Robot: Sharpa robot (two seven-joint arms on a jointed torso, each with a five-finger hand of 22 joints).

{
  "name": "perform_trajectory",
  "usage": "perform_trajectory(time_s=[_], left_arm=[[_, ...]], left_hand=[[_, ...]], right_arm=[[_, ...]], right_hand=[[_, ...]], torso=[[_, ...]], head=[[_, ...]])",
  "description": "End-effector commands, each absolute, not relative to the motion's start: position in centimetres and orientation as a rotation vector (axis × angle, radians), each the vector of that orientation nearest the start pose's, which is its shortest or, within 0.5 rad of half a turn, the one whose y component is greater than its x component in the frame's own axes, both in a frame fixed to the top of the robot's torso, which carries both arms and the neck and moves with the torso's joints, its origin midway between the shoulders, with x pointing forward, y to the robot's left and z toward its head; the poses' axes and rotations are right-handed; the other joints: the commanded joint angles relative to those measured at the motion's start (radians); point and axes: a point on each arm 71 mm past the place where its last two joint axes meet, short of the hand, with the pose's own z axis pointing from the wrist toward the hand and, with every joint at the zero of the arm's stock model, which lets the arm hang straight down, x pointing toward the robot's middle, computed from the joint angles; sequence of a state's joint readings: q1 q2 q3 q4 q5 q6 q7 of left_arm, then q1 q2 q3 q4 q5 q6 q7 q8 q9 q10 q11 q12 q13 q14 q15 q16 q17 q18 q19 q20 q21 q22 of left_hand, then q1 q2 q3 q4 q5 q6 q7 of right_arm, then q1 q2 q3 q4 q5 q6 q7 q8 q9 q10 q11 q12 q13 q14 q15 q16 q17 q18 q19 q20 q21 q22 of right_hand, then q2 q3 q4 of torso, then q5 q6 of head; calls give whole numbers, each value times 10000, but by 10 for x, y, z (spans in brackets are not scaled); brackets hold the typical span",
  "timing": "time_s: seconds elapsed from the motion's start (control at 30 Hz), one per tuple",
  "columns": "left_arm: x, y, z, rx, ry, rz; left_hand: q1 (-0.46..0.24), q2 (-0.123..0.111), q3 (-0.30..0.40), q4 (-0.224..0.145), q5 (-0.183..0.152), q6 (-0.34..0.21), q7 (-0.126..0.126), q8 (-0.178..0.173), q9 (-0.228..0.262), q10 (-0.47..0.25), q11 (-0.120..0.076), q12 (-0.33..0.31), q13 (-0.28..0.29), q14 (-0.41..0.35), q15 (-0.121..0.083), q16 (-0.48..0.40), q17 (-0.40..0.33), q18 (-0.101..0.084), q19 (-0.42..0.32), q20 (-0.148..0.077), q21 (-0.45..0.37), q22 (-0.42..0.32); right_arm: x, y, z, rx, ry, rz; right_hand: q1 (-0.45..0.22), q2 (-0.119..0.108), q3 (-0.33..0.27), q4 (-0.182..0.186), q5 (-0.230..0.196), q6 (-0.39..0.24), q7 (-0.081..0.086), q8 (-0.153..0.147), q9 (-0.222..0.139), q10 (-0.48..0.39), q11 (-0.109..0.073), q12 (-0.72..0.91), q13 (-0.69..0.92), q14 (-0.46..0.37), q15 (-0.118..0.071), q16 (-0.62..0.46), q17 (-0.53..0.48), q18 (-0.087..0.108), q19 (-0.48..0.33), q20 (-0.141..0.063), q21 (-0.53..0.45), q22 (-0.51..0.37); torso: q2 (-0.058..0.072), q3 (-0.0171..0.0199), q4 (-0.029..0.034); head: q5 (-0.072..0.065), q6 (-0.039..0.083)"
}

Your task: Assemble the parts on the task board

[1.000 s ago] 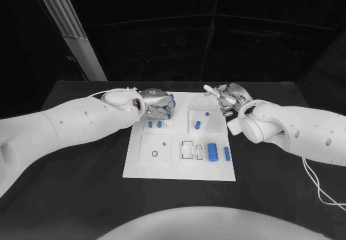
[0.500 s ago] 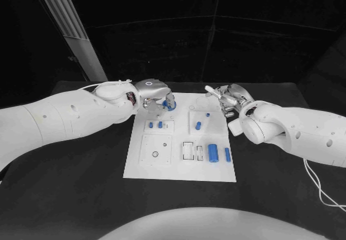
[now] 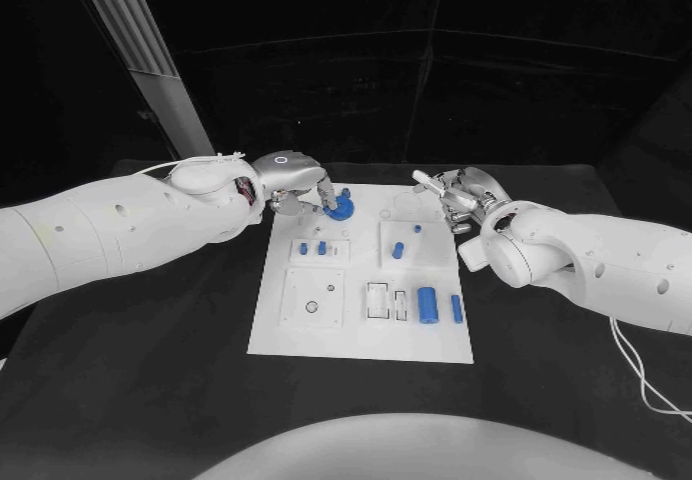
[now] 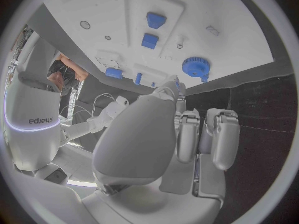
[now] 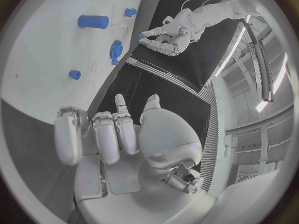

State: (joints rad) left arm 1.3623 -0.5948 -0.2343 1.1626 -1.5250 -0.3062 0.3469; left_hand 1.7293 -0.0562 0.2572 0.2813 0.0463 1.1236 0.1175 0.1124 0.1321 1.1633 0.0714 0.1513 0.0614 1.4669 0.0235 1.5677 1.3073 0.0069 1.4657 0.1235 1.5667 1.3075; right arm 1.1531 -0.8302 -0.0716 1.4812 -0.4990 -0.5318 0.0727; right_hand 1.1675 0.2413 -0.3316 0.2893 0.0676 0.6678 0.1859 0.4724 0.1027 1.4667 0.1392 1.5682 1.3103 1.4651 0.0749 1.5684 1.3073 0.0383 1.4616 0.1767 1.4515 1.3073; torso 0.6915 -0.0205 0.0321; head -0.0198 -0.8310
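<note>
Task board (image 3: 361, 335): white plate at the middle of the black table (image 3: 144, 330), long side running away from the robot

Blue gear (image 3: 340, 210): lies at the far left corner of the board, close to the board's edge; the left wrist view shows it flat on the white surface (image 4: 197, 66)

Left hand (image 3: 293, 185): sits at the board's far left edge, fingers pointed toward the gear; the head view does not settle whether a fingertip touches it — the left wrist view shows the fingers (image 4: 187, 134) curled, with a small blue piece at the fingertips

Change: one second ago this hand was already at the far left corner, holding the gear over that spot; it has since set the gear down there, and the fingers are still close to it

Meaning: judged as a placing of the gear at the corner; seating cannot be confirmed

Right hand (image 3: 459, 195): raised beside the board's far right corner, unmoved over the second — fingers loosely curled, nothing in them (image 5: 118, 134)

Remaining parts: blue cylinder (image 3: 426, 303) and slim blue pin (image 3: 456, 308) lie near the right front
</note>
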Motion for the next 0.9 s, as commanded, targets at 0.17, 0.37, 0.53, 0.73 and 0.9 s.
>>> perform_trajectory(time_s=[0.17,0.37,0.53,0.73,0.9], left_arm=[[537,166,-183,6599,16145,-7484],[540,171,-190,6465,16645,-7238],[541,173,-196,6398,16833,-7159],[542,173,-200,6367,17017,-7097],[542,173,-202,6344,17234,-7018]], left_hand=[[-110,-12,21,71,23,117,61,53,-13,93,9,-63,-9,1039,-81,31,2635,-69,1051,-45,41,2633],[-123,-17,24,76,23,87,68,25,-23,77,17,-103,-12,1039,-77,31,2635,-69,1051,-46,41,2633],[-122,-13,29,75,23,75,69,16,-26,73,18,-114,-12,1039,-75,31,2635,-69,1051,-46,41,2633],[-121,16,48,78,24,75,71,10,-28,80,19,-128,-10,1039,-73,31,2635,-69,1051,-45,41,2633],[-109,27,66,70,25,56,74,-8,-34,71,20,-154,-11,1039,-71,31,2635,-69,1051,-45,41,2633]], right_arm=[[486,-223,-221,8423,16327,10118],[486,-224,-221,8422,16320,10118],[485,-223,-221,8417,16326,10128],[485,-224,-221,8415,16327,10131],[485,-224,-221,8414,16328,10132]], right_hand=[[63,2,-54,0,41,-21,186,63,-17,1041,-74,26,2605,1056,-36,24,2635,-73,243,-4,-47,2231],[63,2,-54,0,41,-21,186,63,-17,1041,-74,26,2605,1056,-36,24,2635,-73,243,-4,-47,2231],[63,2,-54,0,41,-21,186,63,-17,1041,-74,26,2605,1056,-36,24,2635,-73,243,-4,-47,2231],[63,2,-54,0,41,-21,186,63,-17,1041,-74,26,2605,1056,-36,24,2635,-73,243,-4,-47,2231],[63,2,-54,0,41,-21,186,63,-17,1041,-74,26,2605,1056,-36,24,2635,-73,243,-4,-47,2231]], torso=[[5,-11,0],[4,-12,-2],[5,-11,1],[-2,-4,-7],[-2,-7,-9]], head=[[65,-3],[67,-28],[45,-40],[49,-49],[41,-50]])
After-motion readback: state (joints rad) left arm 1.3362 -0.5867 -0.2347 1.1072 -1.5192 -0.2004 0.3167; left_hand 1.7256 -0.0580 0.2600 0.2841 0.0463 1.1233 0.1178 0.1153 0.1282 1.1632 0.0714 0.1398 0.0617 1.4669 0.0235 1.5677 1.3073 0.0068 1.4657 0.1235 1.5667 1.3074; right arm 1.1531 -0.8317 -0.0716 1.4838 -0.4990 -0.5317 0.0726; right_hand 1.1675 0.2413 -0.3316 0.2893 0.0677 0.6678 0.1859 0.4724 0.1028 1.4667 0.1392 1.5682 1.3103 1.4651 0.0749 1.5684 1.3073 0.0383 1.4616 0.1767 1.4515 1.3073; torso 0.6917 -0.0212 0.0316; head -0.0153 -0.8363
